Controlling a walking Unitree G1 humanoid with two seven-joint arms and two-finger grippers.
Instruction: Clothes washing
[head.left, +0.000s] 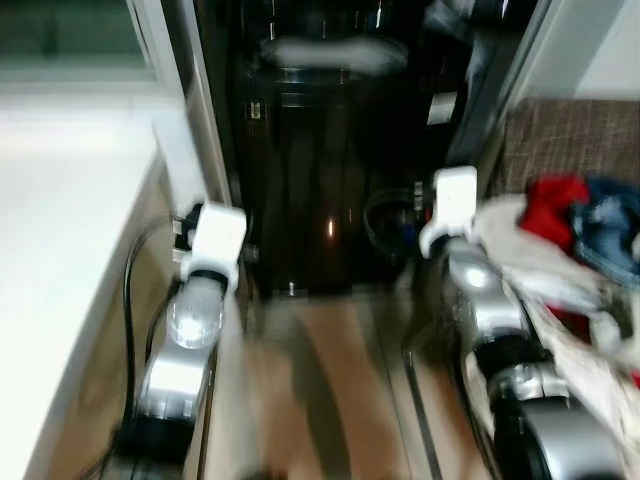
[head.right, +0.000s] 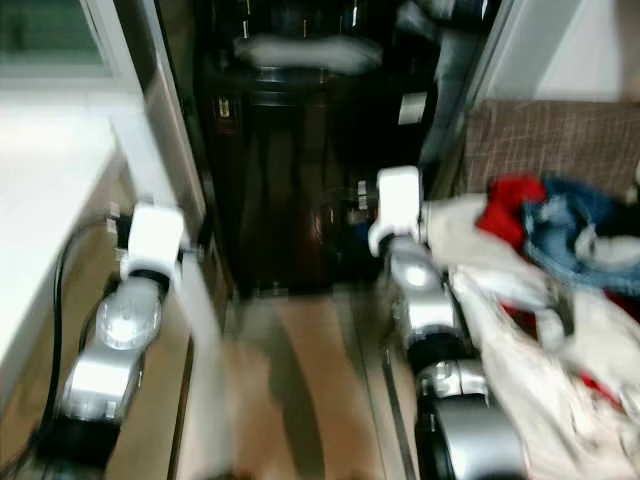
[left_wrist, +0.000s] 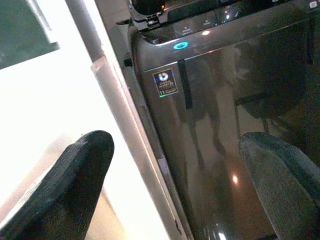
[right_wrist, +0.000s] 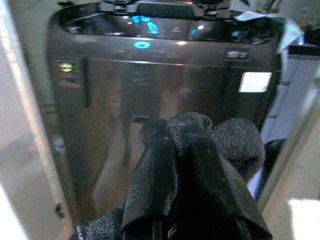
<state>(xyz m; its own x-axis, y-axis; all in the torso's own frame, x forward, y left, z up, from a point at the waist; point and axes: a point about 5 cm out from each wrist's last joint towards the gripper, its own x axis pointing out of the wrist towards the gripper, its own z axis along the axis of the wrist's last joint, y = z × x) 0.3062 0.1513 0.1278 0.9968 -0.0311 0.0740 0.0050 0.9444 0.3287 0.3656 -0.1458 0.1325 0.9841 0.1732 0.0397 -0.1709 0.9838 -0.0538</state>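
A two-armed silver robot stands before a tall, glossy dark-grey top-loading washing machine (right_wrist: 165, 90) set straight ahead at the far end of a narrow passage, its control panel lit with small blue indicators. The right gripper (right_wrist: 192, 165) has its two black fingers pressed together on a dark grey knitted garment (right_wrist: 230, 140), apparently a sock, held up in front of the machine's face; the left gripper (left_wrist: 175, 185) hangs with its fingers spread wide and nothing between them, near a pale door frame (left_wrist: 125, 130) on the left. The risk from here looks plain: the knit is pinched only at its bunched edge, so it could slip free and drop to the floor short of the tub as the arm lifts toward the machine's top, and whether the lid is up cannot be made out in the blur. A heap of loose laundry, white, red and blue denim (head.left: 560, 240), lies piled close against the robot's right arm, and a swing of that arm could snag or drag pieces off the pile. The tight gap between the frame on the left and the pile on the right leaves little room for a wide reach. Underfoot is a brownish wood-toned floor (head.left: 330, 370), blurred; to the left runs a bright white surface (head.left: 60, 200), with a black cable (head.left: 128, 300) trailing along its edge.
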